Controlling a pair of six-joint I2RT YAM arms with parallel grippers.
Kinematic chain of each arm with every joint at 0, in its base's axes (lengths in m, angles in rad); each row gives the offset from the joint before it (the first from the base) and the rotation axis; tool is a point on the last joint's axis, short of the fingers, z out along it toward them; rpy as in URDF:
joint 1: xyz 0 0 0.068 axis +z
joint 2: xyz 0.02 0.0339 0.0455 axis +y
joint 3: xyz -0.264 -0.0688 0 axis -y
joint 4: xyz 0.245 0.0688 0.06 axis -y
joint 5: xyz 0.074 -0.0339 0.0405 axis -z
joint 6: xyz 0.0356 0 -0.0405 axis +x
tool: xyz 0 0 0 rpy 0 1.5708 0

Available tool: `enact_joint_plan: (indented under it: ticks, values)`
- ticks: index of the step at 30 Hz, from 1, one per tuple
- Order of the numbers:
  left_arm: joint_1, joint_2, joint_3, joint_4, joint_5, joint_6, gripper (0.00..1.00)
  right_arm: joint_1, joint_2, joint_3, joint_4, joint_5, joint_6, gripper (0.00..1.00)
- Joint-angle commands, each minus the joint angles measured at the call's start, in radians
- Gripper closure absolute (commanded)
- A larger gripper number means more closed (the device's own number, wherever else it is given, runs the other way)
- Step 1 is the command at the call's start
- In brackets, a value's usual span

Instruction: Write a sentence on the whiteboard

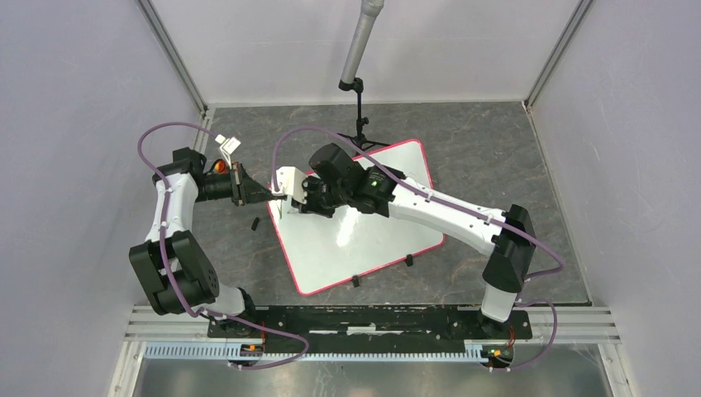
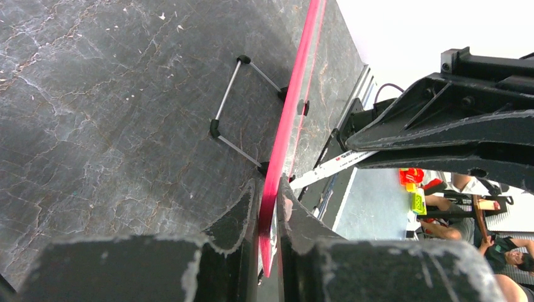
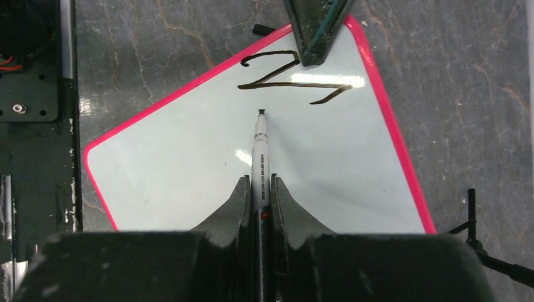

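Note:
The whiteboard [image 1: 372, 240], white with a pink-red rim, is held askew above the dark table. My left gripper [image 1: 271, 195] is shut on its left corner; in the left wrist view the jaws [image 2: 269, 195] pinch the pink rim [image 2: 293, 107] edge-on. My right gripper [image 3: 260, 182] is shut on a grey marker [image 3: 260, 151] pointing away over the board [image 3: 189, 163]. Its black tip [image 3: 261, 112] sits just below a few black strokes of the sentence [image 3: 283, 78] near the far corner. Whether the tip touches the board, I cannot tell. A left finger [image 3: 315, 31] covers that corner.
A grey pole on a black tripod [image 1: 361, 83] stands behind the board; one leg [image 3: 472, 214] shows right of it. A small black piece [image 1: 255, 223] lies left of the board. Black clips [image 1: 408, 260] sit on the near rim. A wire bracket [image 2: 239, 100] lies beneath the board.

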State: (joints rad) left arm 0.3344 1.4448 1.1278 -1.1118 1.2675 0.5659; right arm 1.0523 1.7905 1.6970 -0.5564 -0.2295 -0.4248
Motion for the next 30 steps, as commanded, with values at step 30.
enact_joint_plan:
  ticks: [30]
  values:
    - [0.005,-0.027,0.007,0.006,0.005,0.037,0.97,-0.041,-0.025,0.019,-0.010,0.086,-0.022,1.00]
